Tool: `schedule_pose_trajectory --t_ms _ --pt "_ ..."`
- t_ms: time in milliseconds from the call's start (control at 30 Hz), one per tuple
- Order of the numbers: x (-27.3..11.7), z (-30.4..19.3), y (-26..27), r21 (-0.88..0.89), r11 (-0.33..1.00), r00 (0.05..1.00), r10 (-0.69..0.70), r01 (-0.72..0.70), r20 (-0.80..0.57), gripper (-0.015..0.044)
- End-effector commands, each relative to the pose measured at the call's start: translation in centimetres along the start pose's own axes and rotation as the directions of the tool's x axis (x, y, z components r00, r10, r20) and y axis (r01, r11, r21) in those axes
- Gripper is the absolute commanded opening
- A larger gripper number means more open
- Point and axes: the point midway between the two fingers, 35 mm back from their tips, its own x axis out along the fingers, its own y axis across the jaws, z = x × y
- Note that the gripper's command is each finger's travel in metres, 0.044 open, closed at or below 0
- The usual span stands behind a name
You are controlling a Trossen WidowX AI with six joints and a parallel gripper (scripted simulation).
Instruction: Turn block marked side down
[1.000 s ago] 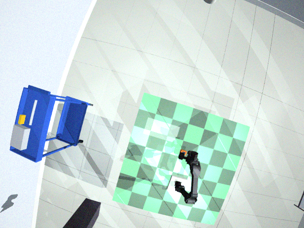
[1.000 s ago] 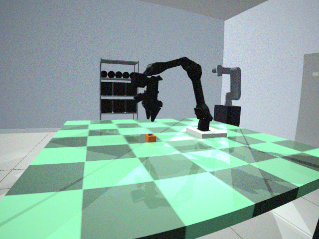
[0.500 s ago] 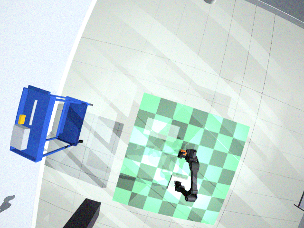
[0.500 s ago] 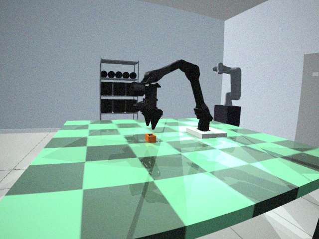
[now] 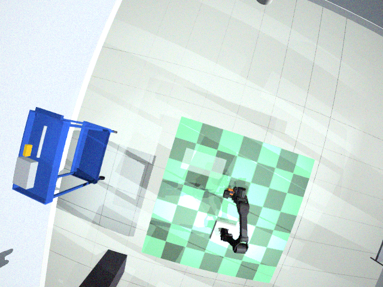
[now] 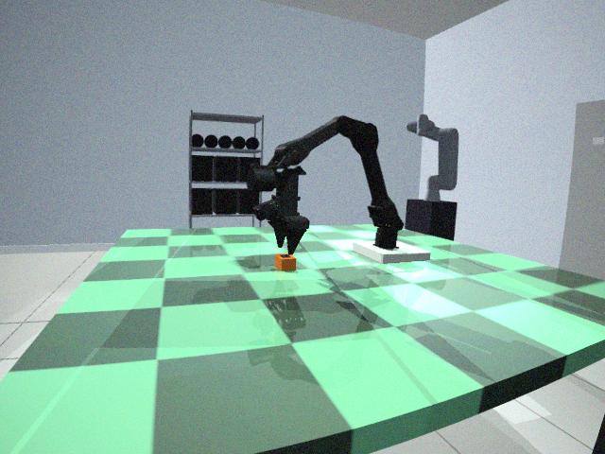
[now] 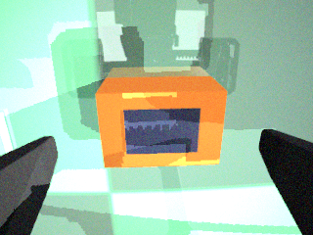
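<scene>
The orange block (image 5: 231,192) (image 6: 285,265) (image 7: 161,102) rests flat on the green checkered table (image 5: 212,136) (image 6: 210,323). Its marked side, with a dark blue rectangle (image 7: 161,131), faces up. My gripper (image 6: 285,250) (image 7: 159,143) is open and empty, pointing down just above the block. In the wrist view the block lies between the two fingers and a little beyond the line of their tips, with a gap on both sides. In the top view the arm and gripper partly cover the block.
The arm's white base plate (image 5: 219,226) (image 6: 403,254) is on the table. A blue cart (image 5: 55,154) with a grey box (image 5: 25,173) and a yellow block (image 5: 27,150) stands off the table. A shelf (image 6: 227,151) and a grey robot arm (image 6: 448,158) stand behind.
</scene>
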Motion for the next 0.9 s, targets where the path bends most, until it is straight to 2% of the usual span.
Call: schedule_pose_trajectory --t_ms 0,500,700,867 --pt "1.0 -0.2 -0.1 0.002 1.000 1.000 -0.005 0.005 -0.007 0.0440" --pt "3.2 -0.2 -0.1 0.002 1.000 1.000 -0.005 0.005 -0.008 0.0440" --pt "3.2 -0.2 -0.1 0.002 1.000 1.000 -0.005 0.005 -0.008 0.0282" --pt "3.2 -0.2 -0.1 0.002 1.000 1.000 -0.005 0.005 -0.008 0.0249"
